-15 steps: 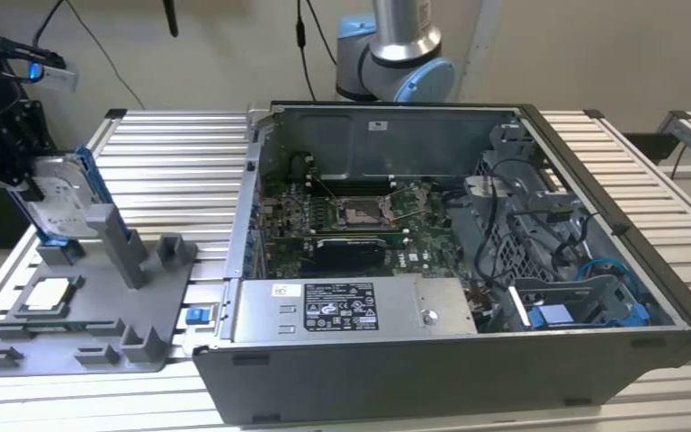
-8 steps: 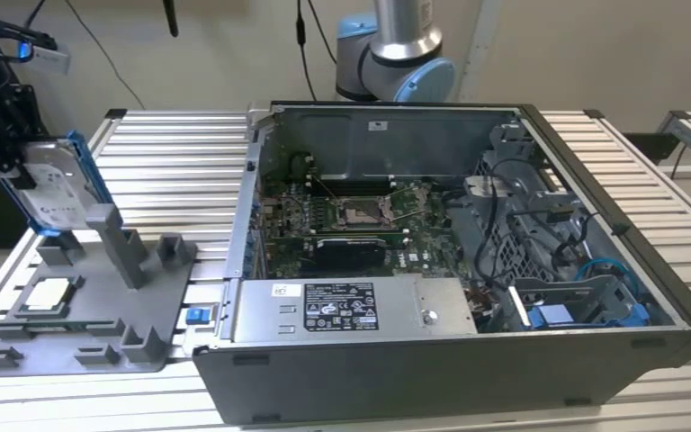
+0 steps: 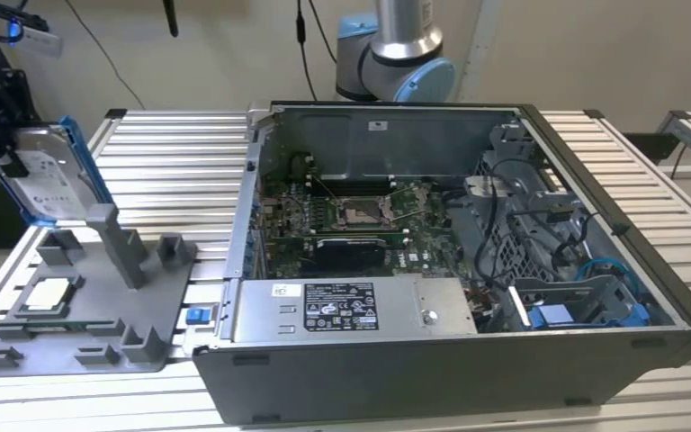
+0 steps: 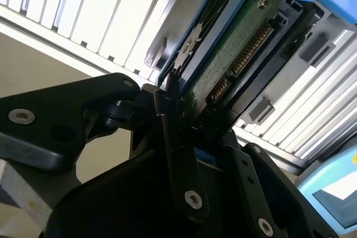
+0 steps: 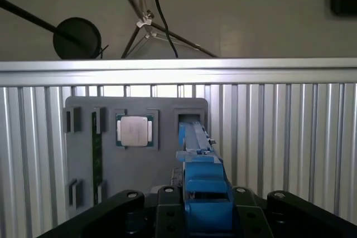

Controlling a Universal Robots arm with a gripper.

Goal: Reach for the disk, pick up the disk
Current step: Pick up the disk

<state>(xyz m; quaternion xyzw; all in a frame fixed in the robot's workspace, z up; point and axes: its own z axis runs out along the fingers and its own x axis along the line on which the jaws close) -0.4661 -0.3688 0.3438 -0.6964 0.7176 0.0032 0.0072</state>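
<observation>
Exterior view is showing the gripper (image 3: 14,162) clamping the disk (image 3: 48,184), which is sitting tilted in its closed grip. Under the gripper, a gray fixture plate (image 3: 94,324) is carrying a small square chip (image 3: 48,295).

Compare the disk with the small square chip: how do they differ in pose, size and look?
Pose: the disk stands on edge, clamped in the gripper; the chip lies flat in a recess of the grey tray. Size: the disk is much larger than the chip. Look: the disk has a blue frame, the chip none. Both show a pale silvery face.
</observation>
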